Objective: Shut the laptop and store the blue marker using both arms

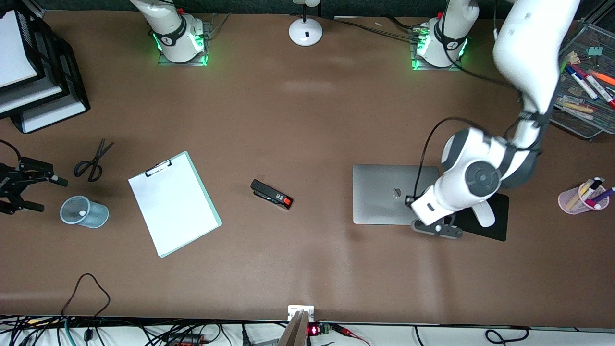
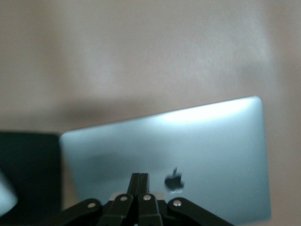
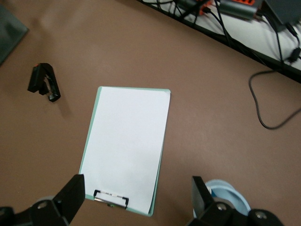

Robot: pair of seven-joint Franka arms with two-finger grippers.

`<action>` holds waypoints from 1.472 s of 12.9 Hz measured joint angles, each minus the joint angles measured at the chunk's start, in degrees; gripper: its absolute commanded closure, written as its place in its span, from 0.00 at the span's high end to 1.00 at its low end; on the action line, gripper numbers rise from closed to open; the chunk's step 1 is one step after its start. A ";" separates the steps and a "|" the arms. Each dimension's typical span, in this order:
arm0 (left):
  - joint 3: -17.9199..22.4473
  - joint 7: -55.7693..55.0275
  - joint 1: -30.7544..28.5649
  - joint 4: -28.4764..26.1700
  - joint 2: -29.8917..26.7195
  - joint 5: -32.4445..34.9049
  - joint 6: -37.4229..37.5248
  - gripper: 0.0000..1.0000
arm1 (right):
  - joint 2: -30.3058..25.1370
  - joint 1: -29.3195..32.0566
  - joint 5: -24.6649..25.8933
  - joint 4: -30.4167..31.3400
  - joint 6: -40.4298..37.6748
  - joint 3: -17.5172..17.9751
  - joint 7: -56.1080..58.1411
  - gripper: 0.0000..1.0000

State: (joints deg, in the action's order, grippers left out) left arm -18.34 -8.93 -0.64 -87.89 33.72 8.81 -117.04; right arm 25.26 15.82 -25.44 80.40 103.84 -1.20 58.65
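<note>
The laptop (image 1: 384, 192) lies closed on the table toward the left arm's end, silver lid up with the dark apple logo showing; the lid also shows in the left wrist view (image 2: 211, 150). My left gripper (image 1: 433, 227) is shut and empty, low over the laptop's edge next to a black mouse pad (image 1: 499, 218); its fingertips (image 2: 139, 178) are pressed together close to the logo. A blue and white marker (image 1: 579, 80) lies in a wire mesh tray (image 1: 576, 120) at the left arm's end. My right gripper (image 1: 49, 195) is moving, open and empty, at the right arm's end, also seen in the right wrist view (image 3: 138, 197).
A white-paper clipboard (image 1: 173, 204), a black stapler (image 1: 271, 193), scissors (image 1: 93, 161) and a blue mesh cup (image 1: 84, 211) lie toward the right arm's end. A pink cup (image 1: 574, 199) holds markers. A white mouse (image 1: 483, 214) sits on the pad. A lamp base (image 1: 305, 31) stands between the arm bases.
</note>
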 measured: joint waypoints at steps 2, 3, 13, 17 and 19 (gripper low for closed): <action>0.00 1.95 -0.40 0.01 -5.05 0.00 6.51 0.12 | -3.54 -2.50 6.56 0.94 -0.65 0.03 -8.98 1.00; -0.01 3.30 -0.72 0.01 -7.40 0.00 9.34 0.43 | -5.40 -3.91 9.96 1.61 -1.64 0.05 -13.04 1.00; 0.18 13.29 -4.72 -0.06 -21.19 -2.28 24.59 1.00 | -17.00 -11.44 20.57 7.53 -13.27 0.11 -47.99 1.00; 0.44 16.23 -9.10 0.75 -22.89 -4.30 25.07 1.00 | -22.98 -14.34 24.65 12.77 -13.41 0.20 -56.25 1.00; 0.53 16.41 -9.62 0.83 -22.91 -4.64 25.07 1.00 | -25.87 -15.33 25.43 15.59 -12.75 0.23 -57.06 1.00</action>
State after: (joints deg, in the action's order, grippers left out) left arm -17.80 7.48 -10.26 -87.06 10.81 4.17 -91.97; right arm -0.61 0.48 0.00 95.99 91.09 -0.97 1.59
